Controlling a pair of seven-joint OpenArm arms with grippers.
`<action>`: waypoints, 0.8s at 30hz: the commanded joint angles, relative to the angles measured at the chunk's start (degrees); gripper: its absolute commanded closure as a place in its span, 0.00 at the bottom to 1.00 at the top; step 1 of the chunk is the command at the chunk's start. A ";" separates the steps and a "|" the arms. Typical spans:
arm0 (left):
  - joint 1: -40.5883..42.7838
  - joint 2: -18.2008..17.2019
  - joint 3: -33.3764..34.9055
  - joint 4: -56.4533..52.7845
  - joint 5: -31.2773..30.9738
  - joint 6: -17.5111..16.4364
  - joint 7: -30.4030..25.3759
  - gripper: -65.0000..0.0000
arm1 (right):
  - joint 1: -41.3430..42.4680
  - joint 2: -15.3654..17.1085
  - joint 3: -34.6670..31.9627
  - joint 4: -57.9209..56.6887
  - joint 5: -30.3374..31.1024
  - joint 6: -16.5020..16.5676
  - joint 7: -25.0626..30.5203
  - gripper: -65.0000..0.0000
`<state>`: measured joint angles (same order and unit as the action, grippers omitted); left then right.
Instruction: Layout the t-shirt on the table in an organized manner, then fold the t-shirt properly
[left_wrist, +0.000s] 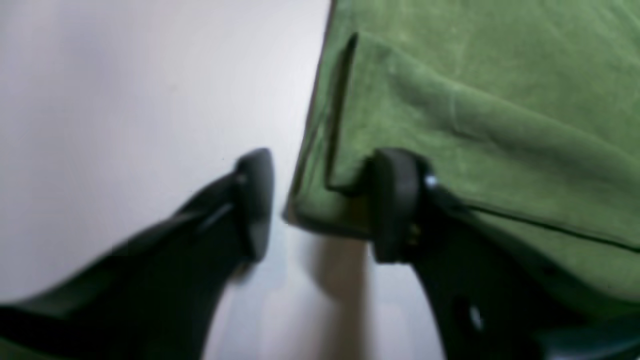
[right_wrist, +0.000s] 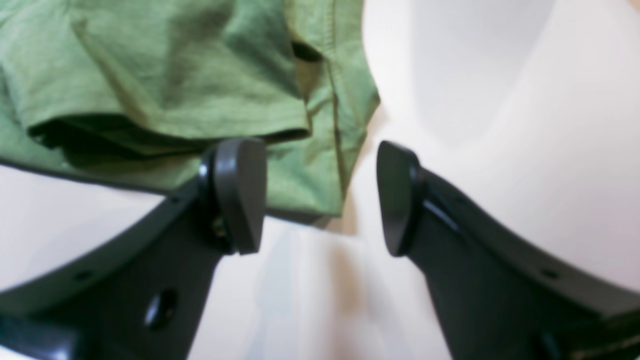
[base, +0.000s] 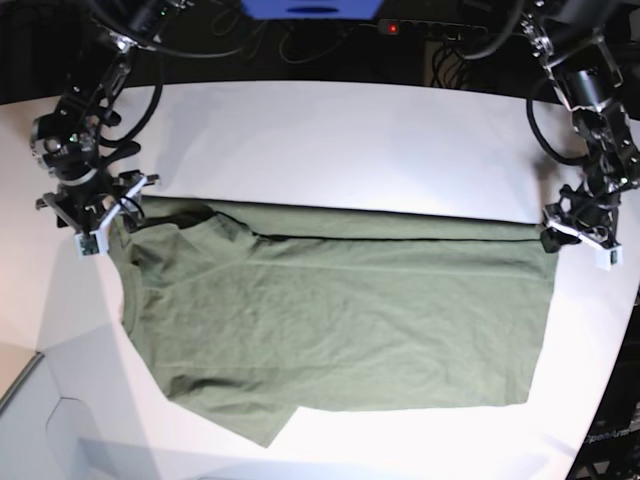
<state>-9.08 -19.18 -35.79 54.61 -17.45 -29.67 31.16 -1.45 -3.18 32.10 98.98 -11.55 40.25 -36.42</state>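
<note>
The olive-green t-shirt (base: 340, 320) lies spread across the white table (base: 350, 140), with its far long edge folded over onto itself. My left gripper (base: 580, 235) sits at the shirt's far right corner. In the left wrist view, the left gripper (left_wrist: 325, 210) is open, the t-shirt (left_wrist: 475, 100) corner lies between its fingers, and one finger (left_wrist: 395, 205) is over the cloth. My right gripper (base: 100, 215) sits at the far left corner by the sleeve. The right wrist view shows the right gripper (right_wrist: 320, 200) open, straddling the layered t-shirt (right_wrist: 150, 65) edge on the table (right_wrist: 500, 100).
Black cables and a power strip with a red light (base: 392, 27) run behind the table's far edge. The table's curved edge passes close to the left gripper on the right. Bare table (left_wrist: 125, 100) lies beside the shirt corner.
</note>
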 joint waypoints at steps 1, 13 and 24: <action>-0.02 -0.91 -0.30 0.29 0.44 -0.09 0.80 0.62 | 0.71 0.50 0.03 1.20 0.69 -0.25 1.22 0.45; 2.00 0.59 -7.51 3.02 0.27 -0.09 1.33 0.52 | 0.79 0.50 0.03 0.93 0.69 -0.25 1.30 0.45; 3.67 3.49 -9.44 5.57 0.27 -0.09 1.33 0.52 | 0.79 0.32 -0.23 0.76 0.69 -0.25 1.30 0.45</action>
<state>-4.95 -15.22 -45.30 59.61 -17.21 -29.82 31.24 -1.45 -3.18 31.92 98.94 -11.55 40.25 -36.40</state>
